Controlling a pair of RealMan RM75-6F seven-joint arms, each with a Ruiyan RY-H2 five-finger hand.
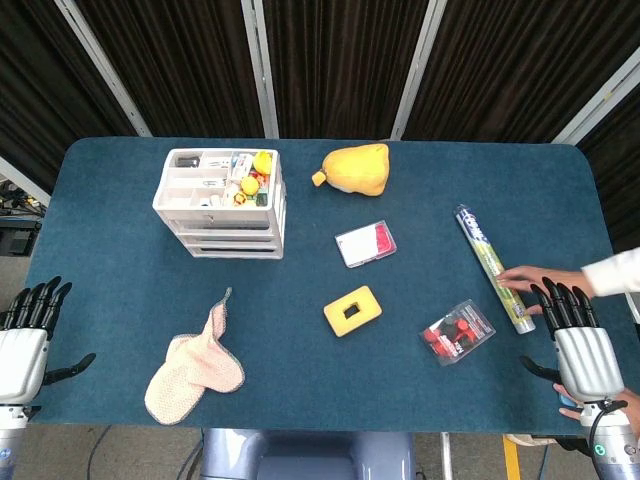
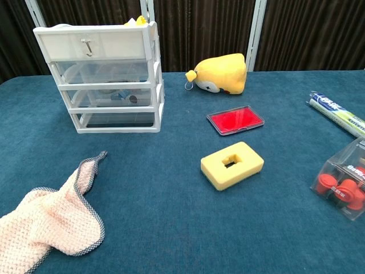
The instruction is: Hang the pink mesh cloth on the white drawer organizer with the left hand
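Note:
The pink mesh cloth [image 1: 195,365] [image 2: 51,220] lies crumpled on the blue table near the front left, one corner pointing toward the white drawer organizer [image 1: 222,203] [image 2: 105,77]. The organizer stands at the back left, its top tray full of small items. My left hand [image 1: 27,340] hovers at the table's left front edge, fingers apart and holding nothing, well left of the cloth. My right hand [image 1: 577,345] is at the front right edge, fingers spread and holding nothing. Neither hand shows in the chest view.
A yellow plush toy [image 1: 355,168] sits at the back centre. A red-and-white case [image 1: 365,243], a yellow foam block [image 1: 352,310] and a clear box of red pieces [image 1: 458,332] lie mid-table. A rolled tube [image 1: 494,268] lies at the right, with a person's hand [image 1: 530,280] touching it.

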